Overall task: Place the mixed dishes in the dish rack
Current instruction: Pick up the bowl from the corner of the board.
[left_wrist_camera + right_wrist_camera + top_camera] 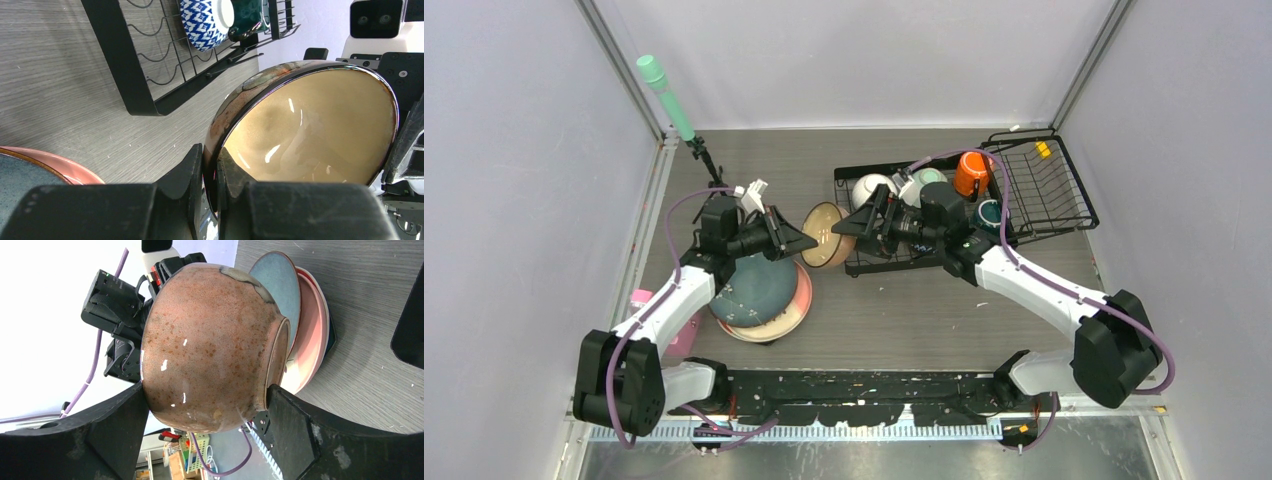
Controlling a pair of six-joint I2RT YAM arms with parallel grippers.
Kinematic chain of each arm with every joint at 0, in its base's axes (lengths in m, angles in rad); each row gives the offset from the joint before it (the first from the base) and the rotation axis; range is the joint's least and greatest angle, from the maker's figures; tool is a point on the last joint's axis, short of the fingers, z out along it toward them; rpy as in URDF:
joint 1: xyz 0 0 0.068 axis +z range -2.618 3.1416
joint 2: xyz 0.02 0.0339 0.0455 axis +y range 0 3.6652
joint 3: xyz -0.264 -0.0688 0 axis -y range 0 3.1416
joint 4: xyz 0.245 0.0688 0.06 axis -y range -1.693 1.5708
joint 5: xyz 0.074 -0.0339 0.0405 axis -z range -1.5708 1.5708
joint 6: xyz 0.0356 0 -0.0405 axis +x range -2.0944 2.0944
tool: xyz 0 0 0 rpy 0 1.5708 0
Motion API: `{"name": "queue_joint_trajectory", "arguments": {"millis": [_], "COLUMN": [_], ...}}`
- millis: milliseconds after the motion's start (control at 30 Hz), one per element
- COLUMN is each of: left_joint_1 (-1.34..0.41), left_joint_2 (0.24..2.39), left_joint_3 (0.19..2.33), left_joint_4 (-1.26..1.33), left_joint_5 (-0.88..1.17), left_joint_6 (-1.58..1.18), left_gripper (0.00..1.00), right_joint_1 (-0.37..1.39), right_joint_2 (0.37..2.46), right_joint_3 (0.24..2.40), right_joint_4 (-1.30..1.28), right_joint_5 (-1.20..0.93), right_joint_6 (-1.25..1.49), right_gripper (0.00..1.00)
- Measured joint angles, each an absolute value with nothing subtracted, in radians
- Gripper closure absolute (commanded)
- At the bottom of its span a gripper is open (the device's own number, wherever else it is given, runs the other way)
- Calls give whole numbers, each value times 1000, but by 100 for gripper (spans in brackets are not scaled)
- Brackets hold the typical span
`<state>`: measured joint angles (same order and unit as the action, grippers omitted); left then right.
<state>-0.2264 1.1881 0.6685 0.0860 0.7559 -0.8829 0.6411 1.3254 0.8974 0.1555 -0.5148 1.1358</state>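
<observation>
Bench (904, 320): we see dish rack (1049, 195) at far right and a plate stack near left.
Dark teal speckled plate (759, 290) lies on pink plate (796, 305); neither loaded yet.
Rack holds white bowl (871, 188), mint-green bowl (927, 178), blue-patterned bowl (205, 20), orange mug (971, 172) and dark teal mug (990, 213).
Brown bowl (828, 235) is in air between arms, tipped on its side, just beside rack tray.
Left jaws clamped on its rim.
Right jaws apart, straddling bowl body; contact unclear.
We judge five pieces in, with bowl and two plates left.
</observation>
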Motion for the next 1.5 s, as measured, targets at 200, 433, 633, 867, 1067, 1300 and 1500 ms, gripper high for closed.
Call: {"name": "queue_joint_trajectory", "arguments": {"millis": [200,433,633,867,1067,1300,1500], "left_joint_1": [-222,-222,-222,-222,-222,-223,-229], "left_joint_2": [1192,1192,1192,1192,1192,1192,1192], "left_joint_3": [668,667,667,667,667,665,665], "left_joint_4": [86,84,74,57,54,55,55], "left_joint_5": [751,745,737,734,733,734,735], "left_joint_6": [-883,-882,-875,-863,-853,-852,-852], "left_gripper": [100,100,91,82,78,69,64], "right_joint_1": [638,638,638,638,639,639,641], "right_joint_2": [1338,1342,1351,1355,1355,1355,1356], "right_joint_3": [897,898,908,909,909,909,909], "right_joint_4": [170,170,160,153,145,140,125], "right_joint_5": [-524,-524,-525,-524,-514,-495,-479], "right_joint_6": [1136,1135,1131,1131,1133,1136,1136], "right_gripper": [44,51,56,62,64,67,68]}}
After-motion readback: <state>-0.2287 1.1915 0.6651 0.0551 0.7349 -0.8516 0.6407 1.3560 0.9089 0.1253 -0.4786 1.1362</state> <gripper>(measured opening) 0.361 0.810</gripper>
